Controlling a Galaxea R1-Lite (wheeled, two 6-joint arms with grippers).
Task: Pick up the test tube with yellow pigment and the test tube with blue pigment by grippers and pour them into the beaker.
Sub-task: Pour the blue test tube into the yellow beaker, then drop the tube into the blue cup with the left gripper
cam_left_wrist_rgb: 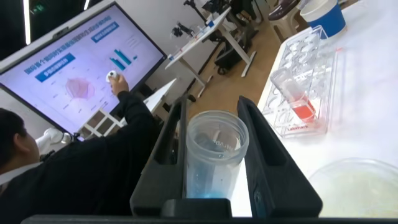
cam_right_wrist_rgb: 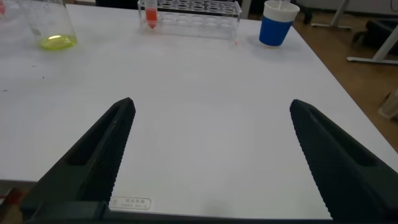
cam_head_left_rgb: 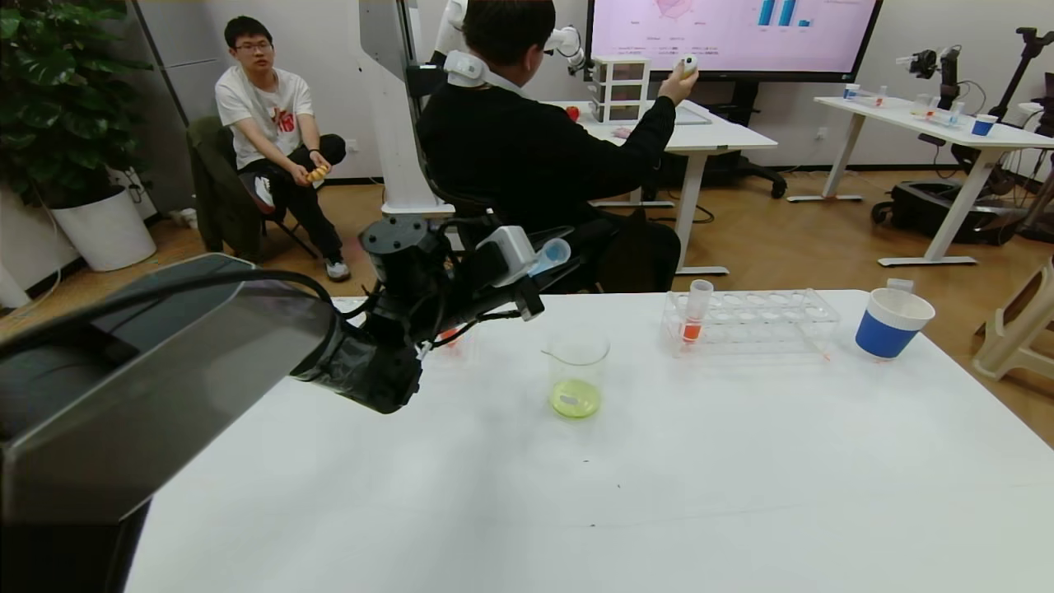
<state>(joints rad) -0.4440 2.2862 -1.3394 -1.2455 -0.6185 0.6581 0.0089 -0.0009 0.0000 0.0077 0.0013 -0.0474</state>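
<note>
My left gripper point(cam_head_left_rgb: 545, 257) is raised above the table's far left part, up and left of the beaker point(cam_head_left_rgb: 576, 375), and is shut on the test tube with blue pigment point(cam_head_left_rgb: 552, 253). In the left wrist view that tube point(cam_left_wrist_rgb: 214, 155) sits between the two black fingers point(cam_left_wrist_rgb: 168, 149), its open mouth towards the camera and blue liquid at its far end. The beaker point(cam_left_wrist_rgb: 364, 190) holds yellow-green liquid point(cam_head_left_rgb: 575, 399). My right gripper point(cam_right_wrist_rgb: 211, 104) hovers open over bare table near the front edge, with nothing between its fingers. The test tube with yellow pigment stands in the paper cup.
A clear tube rack point(cam_head_left_rgb: 753, 323) stands at the table's far side with one orange-red tube point(cam_head_left_rgb: 696, 313) in its left end. A blue-and-white paper cup point(cam_head_left_rgb: 892, 323) stands right of the rack. Two people sit beyond the far edge.
</note>
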